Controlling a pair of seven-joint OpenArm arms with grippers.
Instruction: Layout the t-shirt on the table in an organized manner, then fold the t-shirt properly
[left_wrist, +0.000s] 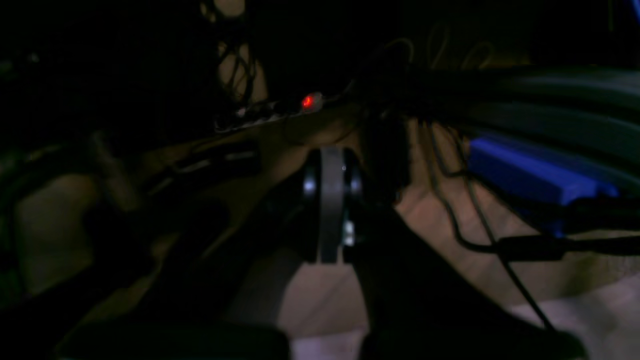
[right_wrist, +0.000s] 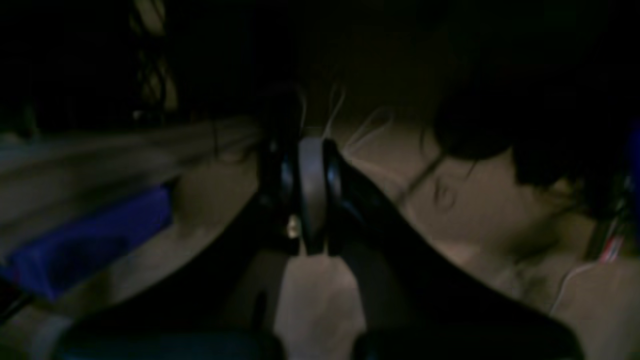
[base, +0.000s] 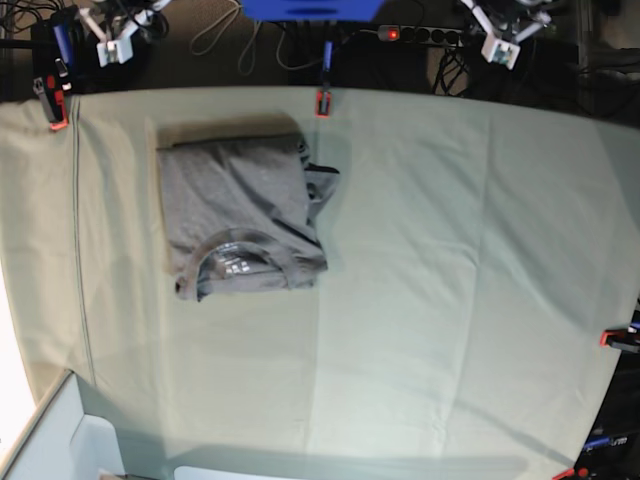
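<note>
- The t-shirt (base: 240, 215) lies in the upper left of the base view, folded into a compact, roughly rectangular dark grey block.
- The ribbed neckline (base: 245, 245) faces the lower edge of the block, with a small pale printed label visible inside it.
- A flap of fabric (base: 320, 185) protrudes from the right side of the folded block.
- The table (base: 460, 260) fills most of the base view as pale grey-green cloth with faint crease lines.
- Red-orange clips sit at the cloth edges: one at the top centre (base: 322, 102), one at the upper left (base: 55, 105), one at the right edge (base: 612, 339).
- A power strip with a lit red switch (base: 393, 34) lies beyond the top edge of the table.
- The left gripper (left_wrist: 330, 205) appears in the left wrist view with its jaws clenched together, nothing between them; the view is dark and blurred.
- The right gripper (right_wrist: 312, 195) appears in the right wrist view with its jaws likewise pressed together, holding nothing.
- Both arms sit at the top corners of the base view, well apart from the t-shirt.
- A blue object (left_wrist: 535, 172) shows at the right of the left wrist view; its identity cannot be determined.
</note>
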